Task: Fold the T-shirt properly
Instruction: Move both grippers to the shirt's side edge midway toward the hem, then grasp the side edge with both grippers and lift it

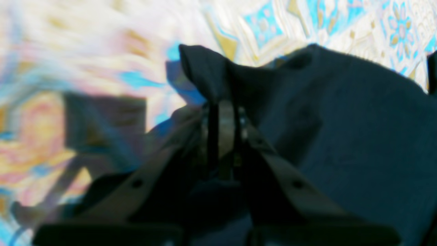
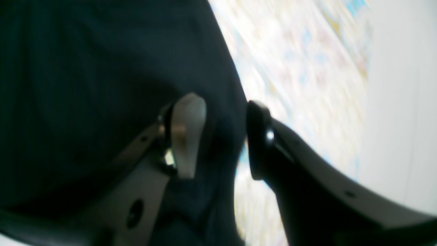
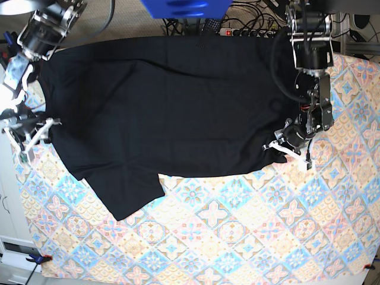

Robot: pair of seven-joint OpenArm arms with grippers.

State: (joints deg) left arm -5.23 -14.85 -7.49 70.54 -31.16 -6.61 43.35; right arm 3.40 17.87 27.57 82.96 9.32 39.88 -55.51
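Left gripper [image 1: 223, 128] has its two dark fingers [image 1: 212, 136] squeezed together on a pinched-up fold of the big plain black cloth T-shirt [image 1: 358, 136]; a peak of fabric pokes up just past the tips. The left wrist view is pretty smeared on its left half, so the patterned surface there is only a blur of colour.

Right gripper [image 2: 218, 136] is a different story: its pale pad [image 2: 187, 133] and the black finger across from it stand apart, with the shirt's edge showing in the same view. Can't tell whether either one actually presses the cloth, but it reads as open, not clamped. The background in that view is washed out.

From the base view, the shirt lies spread across the far half of the pastel tile-patterned tablecloth [image 3: 237, 237], long side running left to right, one sleeve flopped out toward the near-left. Its far edge runs into shadow under the arm mounts. It's matte, with soft wrinkles. No label or readable writing shows up anywhere.
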